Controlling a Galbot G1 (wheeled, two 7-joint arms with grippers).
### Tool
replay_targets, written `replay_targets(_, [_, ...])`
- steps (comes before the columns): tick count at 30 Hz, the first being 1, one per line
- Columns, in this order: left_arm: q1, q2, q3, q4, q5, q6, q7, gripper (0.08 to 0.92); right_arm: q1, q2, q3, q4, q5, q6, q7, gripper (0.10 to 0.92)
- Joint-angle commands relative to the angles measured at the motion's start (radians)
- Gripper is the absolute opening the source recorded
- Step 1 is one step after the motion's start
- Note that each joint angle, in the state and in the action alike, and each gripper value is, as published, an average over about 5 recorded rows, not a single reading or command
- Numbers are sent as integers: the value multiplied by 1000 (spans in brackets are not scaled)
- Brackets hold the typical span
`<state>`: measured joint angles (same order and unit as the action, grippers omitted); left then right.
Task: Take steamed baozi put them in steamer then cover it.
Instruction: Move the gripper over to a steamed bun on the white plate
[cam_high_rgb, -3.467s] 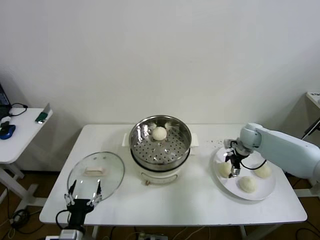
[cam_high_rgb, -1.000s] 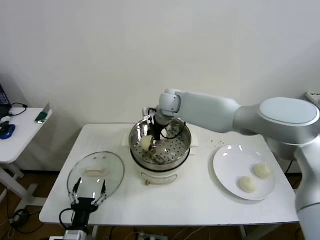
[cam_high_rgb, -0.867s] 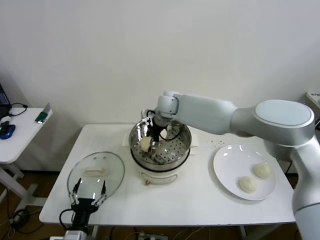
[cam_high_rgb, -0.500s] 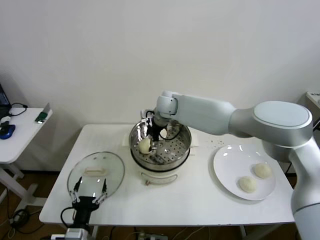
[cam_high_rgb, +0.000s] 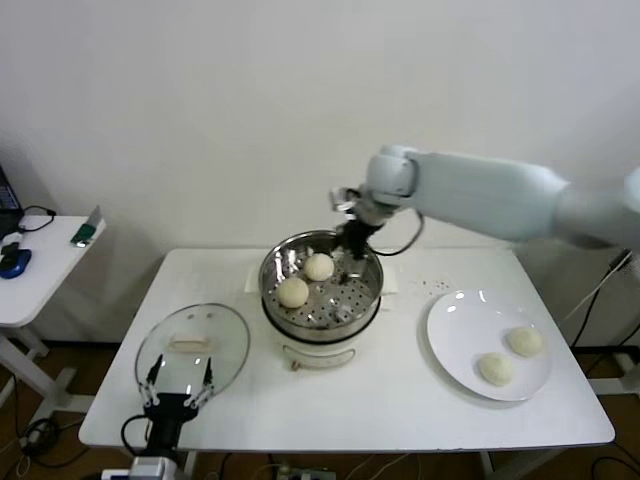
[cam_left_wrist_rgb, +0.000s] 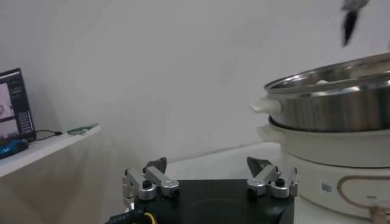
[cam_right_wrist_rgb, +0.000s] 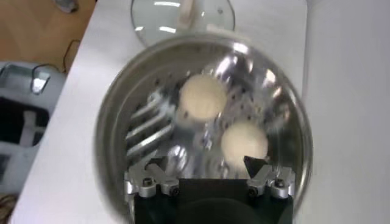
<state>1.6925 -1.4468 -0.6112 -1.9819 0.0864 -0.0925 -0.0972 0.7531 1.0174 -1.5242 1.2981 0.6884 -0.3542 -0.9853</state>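
Where it held a baozi, right gripper (cam_high_rgb: 352, 233) now open, lifted above steamer (cam_high_rgb: 321, 297), second baozi (cam_high_rgb: 293, 292) released, left gripper (cam_high_rgb: 178, 392) open.

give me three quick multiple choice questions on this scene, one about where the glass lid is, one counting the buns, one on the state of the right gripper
1. Where is the glass lid?
A. on the steamer
B. flat on the table, to the robot's left of the steamer
C. on the white plate

2. How many baozi are in the steamer?
A. none
B. two
C. four

3. What is the right gripper doing?
A. open and empty above the steamer's far rim
B. shut on a baozi
C. holding the lid

Answers:
1 B: the head view shows the lid lying on the table beside the pot, near the left gripper.
2 B: two baozi sit on the perforated bottom, and two more remain on the plate.
3 A: the right wrist view shows its fingers apart with nothing between them.
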Motion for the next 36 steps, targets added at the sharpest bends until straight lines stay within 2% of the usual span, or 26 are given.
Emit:
replay_targets(1, [6, 4, -6, -1, -8, 10, -14, 823, 53, -388, -75, 212, -189, 38, -47, 823])
replay_targets(7, [23, 11, -22, -4, -16, 9, -16, 823, -127, -514, -2, 209, -345, 48, -49, 823])
replay_targets(15, [39, 10, -31, -10, 4, 16, -29, 823, -382, -558, 121, 109, -494, 66, -50, 823])
replay_targets(24, [52, 9, -43, 4, 16, 18, -46, 823, -554, -532, 226, 16, -560, 76, -48, 823])
replay_targets(36, [49, -6, -27, 17, 31, 14, -46, 823, -602, -442, 279, -59, -569, 78, -36, 823])
